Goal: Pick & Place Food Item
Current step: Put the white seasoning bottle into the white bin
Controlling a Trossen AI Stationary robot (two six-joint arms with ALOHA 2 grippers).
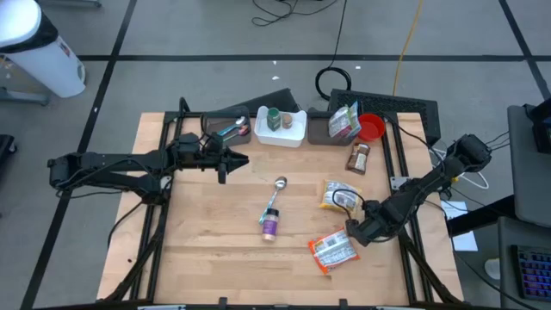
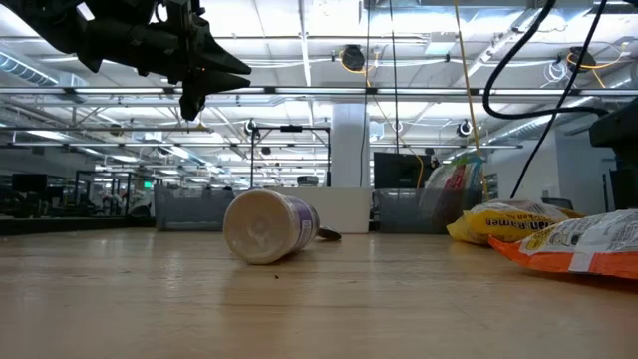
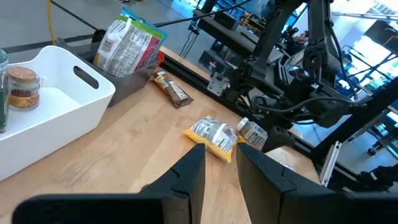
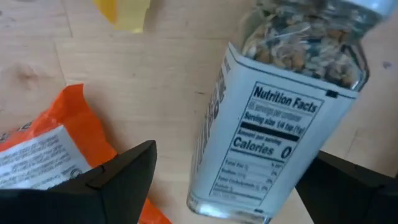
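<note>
The right gripper (image 1: 357,231) sits low near the table's right edge, jaws spread wide — a spice jar (image 4: 280,118) lies between its fingers (image 4: 118,171), long axis running straight out from the wrist, not yet clamped. The orange packet (image 1: 331,251) lies just beside it, the yellow bag (image 1: 337,196) close behind, so room is tight. The left gripper (image 1: 244,160) hovers well apart, jaws narrowly parted, holding nothing
</note>
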